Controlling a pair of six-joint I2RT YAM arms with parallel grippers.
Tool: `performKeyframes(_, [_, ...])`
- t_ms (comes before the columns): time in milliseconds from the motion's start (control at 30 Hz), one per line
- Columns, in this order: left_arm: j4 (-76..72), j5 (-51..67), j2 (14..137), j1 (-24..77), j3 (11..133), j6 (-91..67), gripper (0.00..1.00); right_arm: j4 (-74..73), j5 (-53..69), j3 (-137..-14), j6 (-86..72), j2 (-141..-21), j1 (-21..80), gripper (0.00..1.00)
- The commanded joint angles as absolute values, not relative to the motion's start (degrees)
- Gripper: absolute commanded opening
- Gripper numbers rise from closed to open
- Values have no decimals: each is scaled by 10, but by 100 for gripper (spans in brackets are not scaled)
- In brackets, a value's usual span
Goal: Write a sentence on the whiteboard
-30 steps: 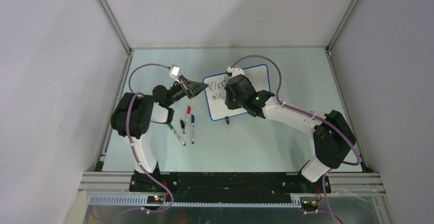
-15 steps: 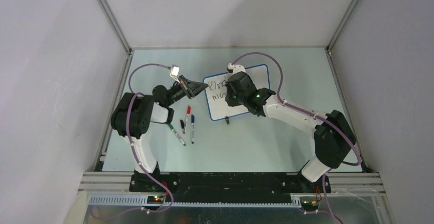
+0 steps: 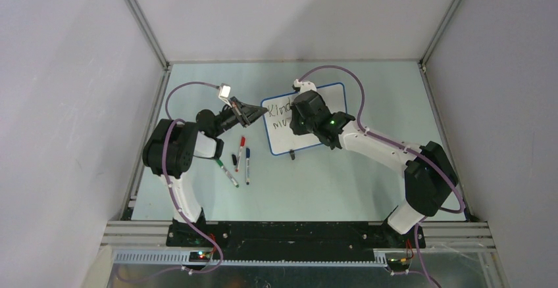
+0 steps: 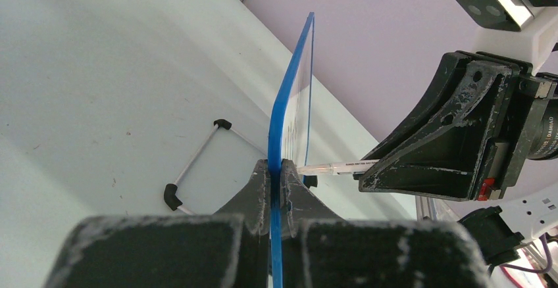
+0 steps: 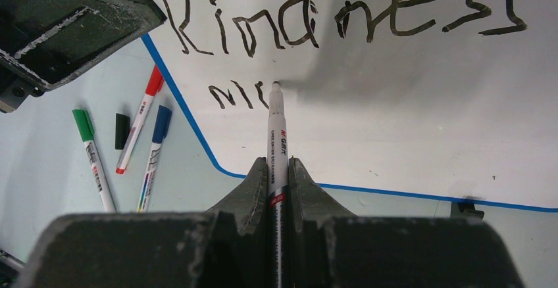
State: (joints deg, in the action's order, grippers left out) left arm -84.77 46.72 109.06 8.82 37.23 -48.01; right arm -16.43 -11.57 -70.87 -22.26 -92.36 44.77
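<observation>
- Blue-rimmed whiteboard [image 3: 327, 97] sits mid-table, its left edge pinched tight in my left gripper [image 4: 275, 169].
- My right gripper [image 5: 277, 169] is clamped on a marker [image 5: 276, 130], tip against the board's left part.
- My sentence [image 5: 329, 22] reads "Kindness", with a few strokes below it.
- Red pen [image 5: 139, 125], blue pen [image 5: 155, 146] and green pen [image 5: 92, 160] lie on the table [image 3: 368, 77] left of the board.

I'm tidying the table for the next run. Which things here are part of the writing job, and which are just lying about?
In use: whiteboard, clamped at its edge by the left gripper; sentence, second line just begun; black marker in the right gripper.
Lying about, left of the board: green marker, red marker, blue marker, black cap.
</observation>
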Motion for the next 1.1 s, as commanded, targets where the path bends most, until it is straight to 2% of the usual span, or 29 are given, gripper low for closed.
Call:
performKeyframes(0, [-878, 467, 1063, 85, 369, -461, 0, -171, -123, -734, -222, -935, 448, 0])
performKeyframes(1067, [-878, 467, 1062, 84, 367, -460, 0, -209, -142, -734, -222, -920, 460, 0])
